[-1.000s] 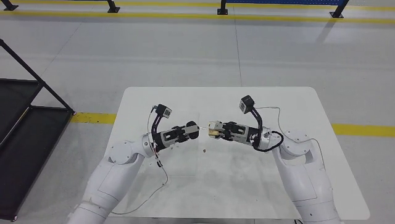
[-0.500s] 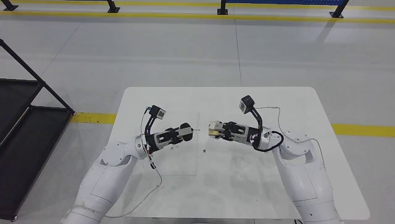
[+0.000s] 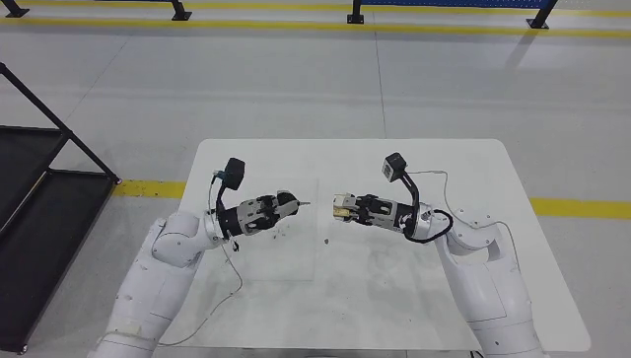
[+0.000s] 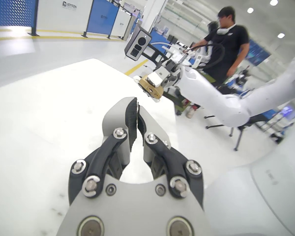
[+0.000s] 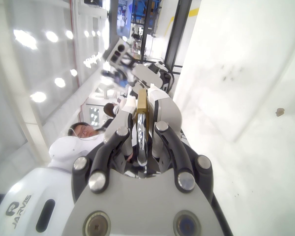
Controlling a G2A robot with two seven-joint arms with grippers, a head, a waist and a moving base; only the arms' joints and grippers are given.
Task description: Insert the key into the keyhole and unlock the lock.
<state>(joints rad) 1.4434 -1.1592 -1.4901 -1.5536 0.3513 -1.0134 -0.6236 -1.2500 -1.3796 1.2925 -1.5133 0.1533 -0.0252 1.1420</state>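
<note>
Since the small silvery metal key (image 3: 300,203) and the brass padlock (image 4: 154,91) hang apart above the white table (image 3: 394,299), I judge the step in hand to be lining up, with insertion not yet begun.

Nearest me on the table lies a small dark speck (image 3: 326,242), just on the near side of the gap between the two tools. It plays no part.

Over the middle of the table, on the left, my left gripper (image 4: 137,106) has its ribbed black pads pressed together on the key. The key's thin blade sticks out to the right, towards the lock. On the right, near but not touching, my right gripper (image 5: 140,99) is clamped on the padlock's flat sides. The chrome shackle (image 5: 141,133) lies back between the fingers, and the keyhole (image 4: 150,90) end is turned left to face the key.

To do this well, I would hold the right arm fixed and let only the left arm travel. In the left wrist view the keyhole sits off the line of the pads, so I would correct aim and height before closing the gap. I cannot tell the blade's roll against the slot, so I would check that too. The advance should be slow and straight, because a tip striking brass could pivot the key in the pads. Turning comes only once the blade is fully seated.
</note>
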